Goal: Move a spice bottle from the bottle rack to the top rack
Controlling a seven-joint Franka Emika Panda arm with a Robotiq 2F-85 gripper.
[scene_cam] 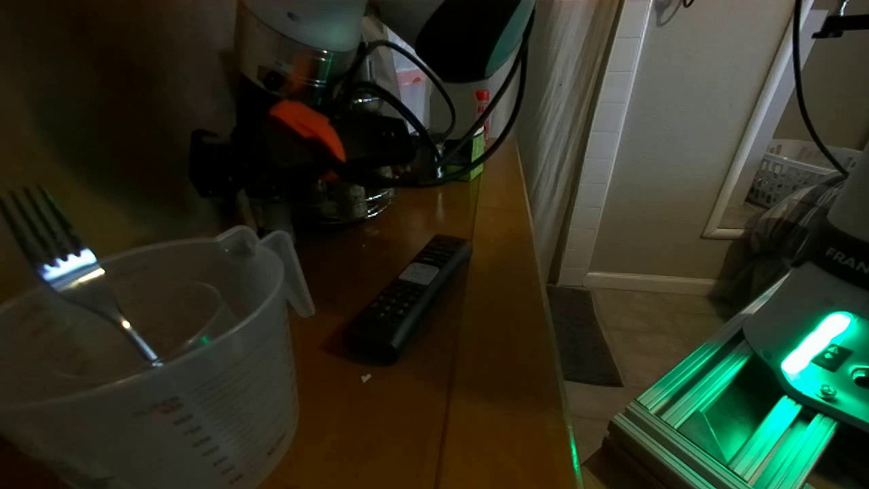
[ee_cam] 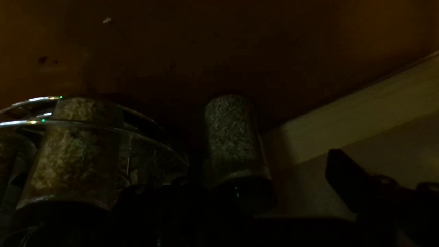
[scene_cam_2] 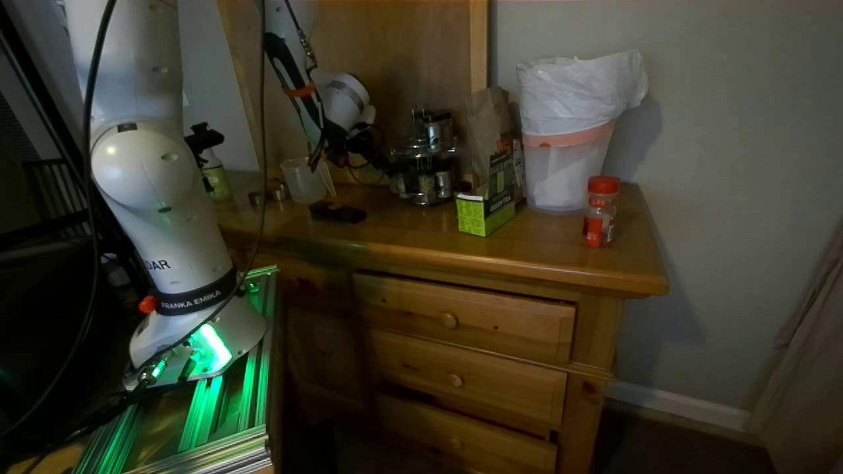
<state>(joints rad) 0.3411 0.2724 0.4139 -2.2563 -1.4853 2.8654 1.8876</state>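
Note:
The bottle rack is a round two-tier metal stand of dark-lidded jars on the dresser. The top rack is its upper tier and holds a few jars. In the wrist view a dark-lidded spice bottle with greenish flakes is outside the rack's wire ring, between the fingers of my gripper. It sits close to the left finger, with a wide gap to the right one; I cannot tell if it touches. Another jar stands inside the wire ring. In an exterior view my gripper is beside the rack, its fingertips hard to see.
A plastic measuring jug with a fork and a black remote are near the arm. A green tea box, a lined bin and a red-capped bottle stand past the rack. A wooden board rises behind.

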